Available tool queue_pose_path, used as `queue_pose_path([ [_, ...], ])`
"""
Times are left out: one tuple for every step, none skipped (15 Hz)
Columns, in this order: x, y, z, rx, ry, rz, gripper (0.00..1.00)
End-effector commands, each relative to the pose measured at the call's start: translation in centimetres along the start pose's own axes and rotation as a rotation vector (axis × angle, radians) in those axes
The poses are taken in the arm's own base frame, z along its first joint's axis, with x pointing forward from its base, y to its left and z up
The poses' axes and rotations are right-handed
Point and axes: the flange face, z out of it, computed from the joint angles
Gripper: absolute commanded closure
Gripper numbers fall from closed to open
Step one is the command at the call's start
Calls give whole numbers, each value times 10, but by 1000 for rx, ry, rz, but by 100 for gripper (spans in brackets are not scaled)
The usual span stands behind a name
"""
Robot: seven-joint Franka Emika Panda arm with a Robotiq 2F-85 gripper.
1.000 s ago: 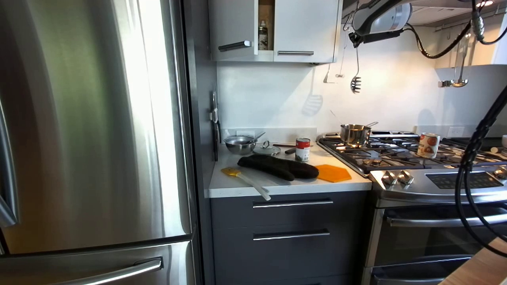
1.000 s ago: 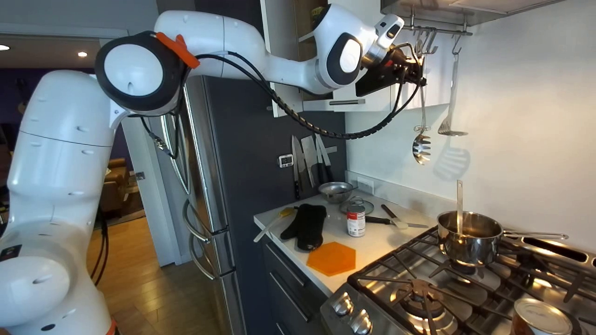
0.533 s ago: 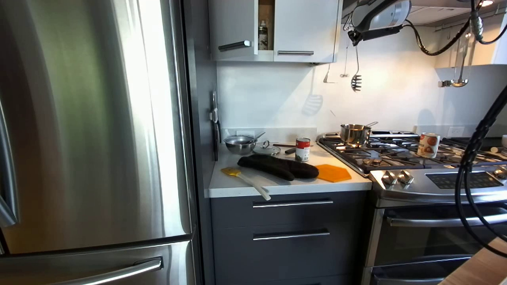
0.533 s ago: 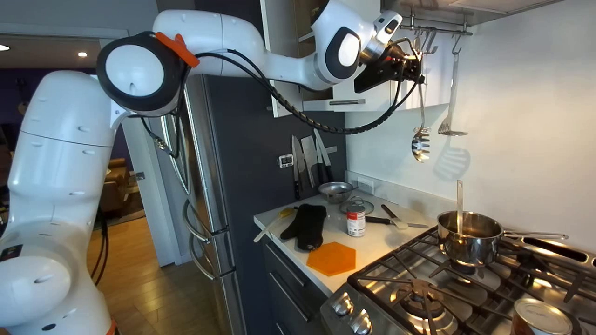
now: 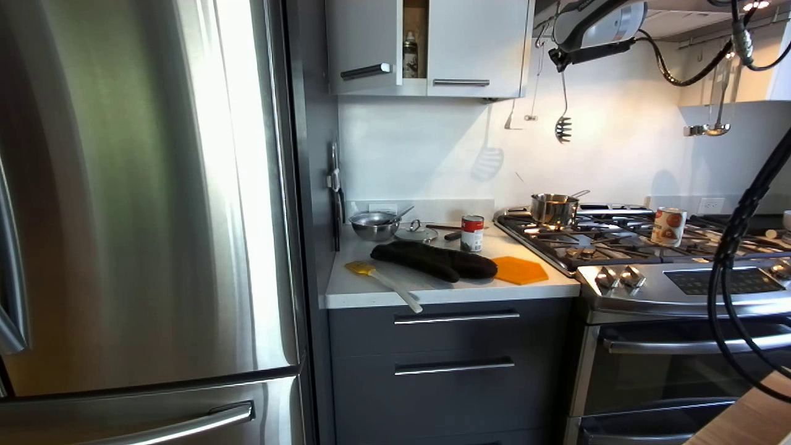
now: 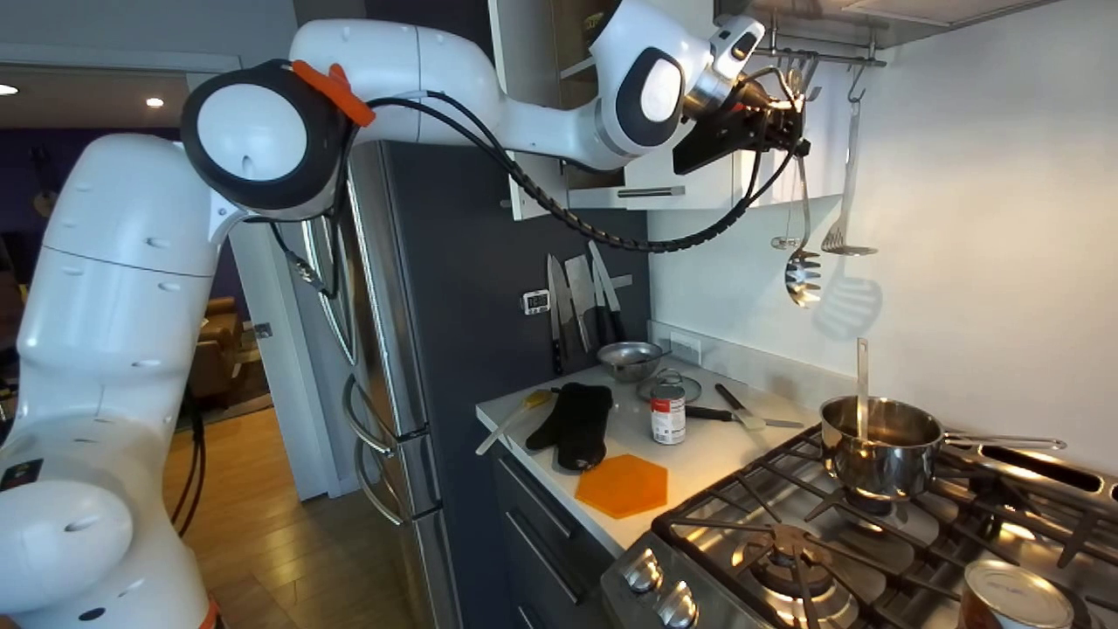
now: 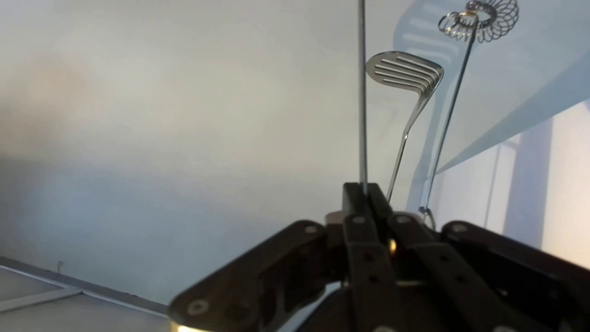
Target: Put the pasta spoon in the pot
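Note:
The pasta spoon [image 5: 563,128] is a slim metal utensil with a toothed head. It hangs head down from my gripper [image 5: 559,60] in both exterior views [image 6: 802,279]. In the wrist view my gripper [image 7: 365,191] is shut on its thin handle [image 7: 362,92]. The handle's top end is hidden by the gripper [image 6: 799,144], so I cannot tell whether it touches the hooks. The shiny pot [image 6: 880,463] stands on the stove's back burner, well below the spoon; it also shows in an exterior view [image 5: 554,211]. Another utensil's handle [image 6: 863,384] sticks up out of the pot.
A hook rail [image 6: 821,58] is just behind the gripper. A slotted turner [image 6: 849,236] and a whisk [image 7: 479,23] hang beside the spoon. The cabinet [image 6: 690,188] is close to the wrist. A can [image 5: 668,226] stands on the stove; a mitt [image 5: 432,259] lies on the counter.
The gripper and pasta spoon first rose slightly, then shifted a little to the right in both exterior views. The spoon has moved with the gripper. The pot has not moved.

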Motion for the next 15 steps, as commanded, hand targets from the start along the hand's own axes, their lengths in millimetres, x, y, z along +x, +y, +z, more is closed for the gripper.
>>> queue_pose_path([
  [11, 6, -7, -16, 5, 8, 99],
  [11, 6, -8, -14, 5, 7, 99],
  [12, 6, -8, -15, 7, 5, 99],
  [12, 6, -9, -19, 8, 3, 99],
  [12, 7, -9, -23, 7, 2, 99],
  [13, 8, -9, -27, 10, 1, 99],
  [13, 9, -10, -30, 12, -1, 99],
  [14, 9, -11, -31, 16, -4, 99],
  [15, 10, -12, -34, 24, -8, 99],
  [15, 11, -12, -38, 27, -11, 99],
  [15, 11, -12, -41, 31, -19, 99],
  [14, 10, -11, -43, 31, -28, 99],
  [13, 9, -10, -47, 33, -39, 99],
  [12, 7, -9, -51, 36, -55, 99],
  [11, 6, -8, -55, 43, -68, 99],
])
